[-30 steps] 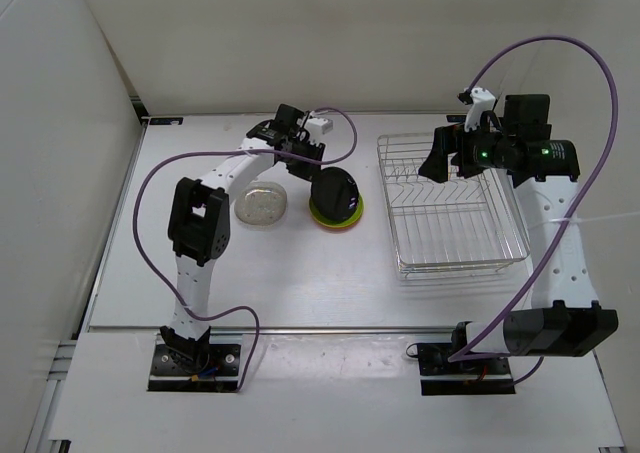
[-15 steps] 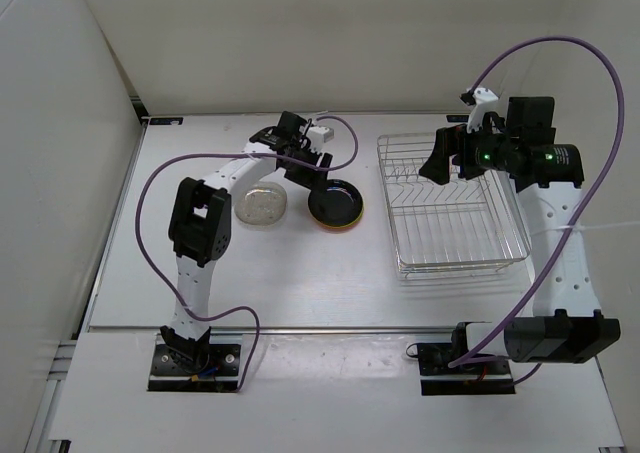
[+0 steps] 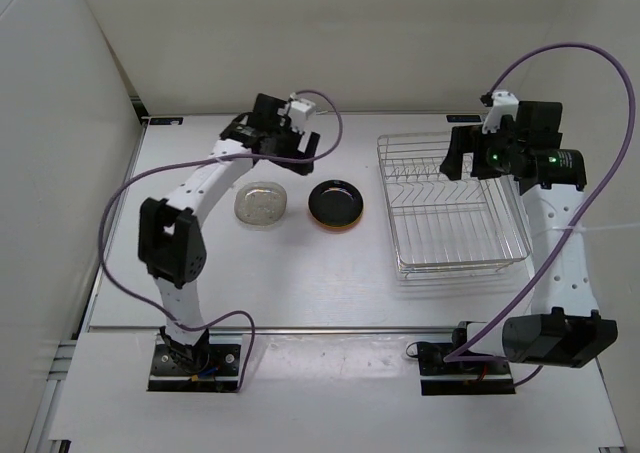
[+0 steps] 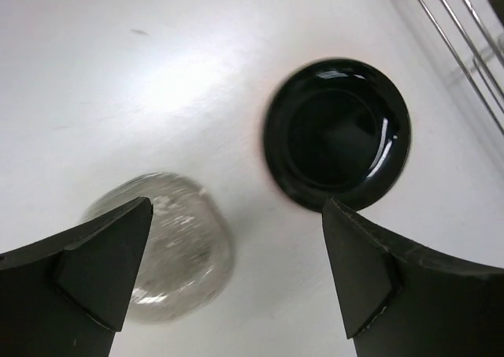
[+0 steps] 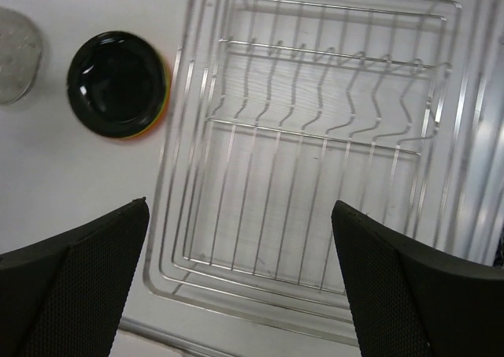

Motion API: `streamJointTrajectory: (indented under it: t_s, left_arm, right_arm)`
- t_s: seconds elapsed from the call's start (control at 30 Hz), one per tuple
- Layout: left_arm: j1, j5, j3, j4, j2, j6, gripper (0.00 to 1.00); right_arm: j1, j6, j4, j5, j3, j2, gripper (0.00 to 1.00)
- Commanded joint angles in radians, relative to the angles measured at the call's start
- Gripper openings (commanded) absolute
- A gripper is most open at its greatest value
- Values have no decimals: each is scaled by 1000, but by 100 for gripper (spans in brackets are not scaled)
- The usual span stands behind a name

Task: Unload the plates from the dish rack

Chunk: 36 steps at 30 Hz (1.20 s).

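Note:
The black plate (image 3: 335, 204) lies flat on the table left of the dish rack (image 3: 450, 213), with an orange rim (image 5: 161, 105) showing under it. A clear plate (image 3: 261, 204) rests further left. No plates show in the silver wire rack (image 5: 315, 136). My left gripper (image 3: 285, 145) hovers behind the two plates, open and holding nothing. Its wrist view looks down on the black plate (image 4: 337, 132) and the clear plate (image 4: 169, 251), with the left gripper (image 4: 236, 270) well above both. My right gripper (image 3: 468, 161) hangs open over the rack's far side, and nothing sits between the fingertips of the right gripper (image 5: 240, 270).
White walls close in the table on the left and at the back. A purple cable loops from each arm. The rack's raised wire sides (image 3: 398, 265) stand near the table's right half.
The left gripper opened and let go of the black plate, which dropped from tilted to flat on the stack. That arm then drew back towards the far left. The right arm shifted slightly right.

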Motion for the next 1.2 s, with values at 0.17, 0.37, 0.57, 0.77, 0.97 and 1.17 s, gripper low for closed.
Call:
streamJointTrajectory:
  t_s: [0.17,0.37,0.57,0.77,0.97,1.17]
  left_arm:
    - [229,-112,-56,-87,-325,18,100]
    - [421,-51,-167,-77,-480,18,100]
    - [620,64,-197,-120,-566,30,100]
    - [759,149,-240,-129,-604,39,100]
    - [818,172,-285,-129,-604,49,100]
    - [849,222,-294,-118,-595,20,100]
  right_arm:
    - [-115,32,64,139,71,-13,100]
    - [-184,23,55,185,100,-13,100]
    - [-262,-11,75,195,39,-13,100]
    - [-324,-46,108,205,-8,-3,100]
    - [-364,-56,118,195,-33,-3,100]
    - [-364,-56,127,185,-42,-13,100]
